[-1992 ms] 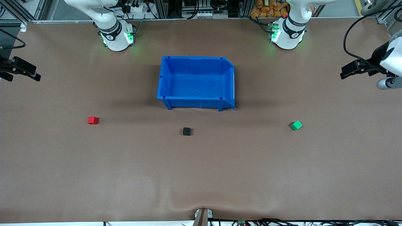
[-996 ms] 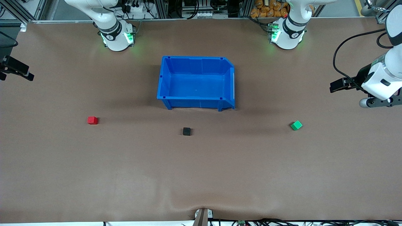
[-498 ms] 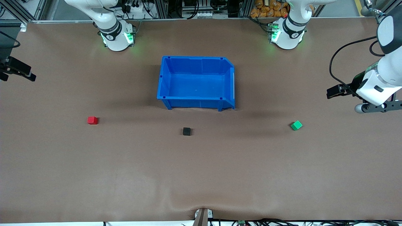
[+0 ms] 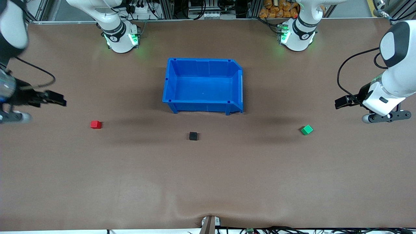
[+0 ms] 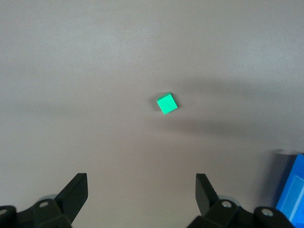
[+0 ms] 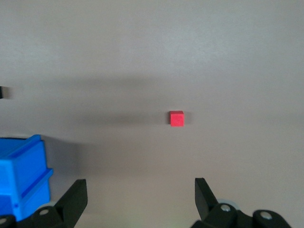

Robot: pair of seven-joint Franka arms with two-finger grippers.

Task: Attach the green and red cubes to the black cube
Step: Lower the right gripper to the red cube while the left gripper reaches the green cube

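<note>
At the right arm's end of the table, the right gripper (image 4: 61, 103) hangs in the air over bare brown table (image 4: 208, 182), near the red cube (image 4: 95, 124) but well clear of it. In the right wrist view its two black fingers (image 6: 73, 202) stand wide apart with nothing between them, and the red cube (image 6: 176, 118) lies on the table surface ahead of them, untouched. The red cube rests flat on the table, nearer to the front camera than the blue bin (image 4: 203, 107). The bin stands open-topped in the middle of the table, between the two arm bases, and its inside shows nothing in it. The black cube (image 4: 193, 136) sits alone on the table, just nearer to the front camera than the bin's front wall, roughly midway between the red cube and the green cube (image 4: 306, 129), well apart from both. The green cube lies toward the left arm's end of the table, turned at an angle to the table edges. The left gripper (image 4: 339, 103) hangs over the table near the green cube, not touching it. In the left wrist view its fingers (image 5: 76, 192) are spread wide and empty, with the green cube (image 5: 166, 103) on the table ahead of them.
</note>
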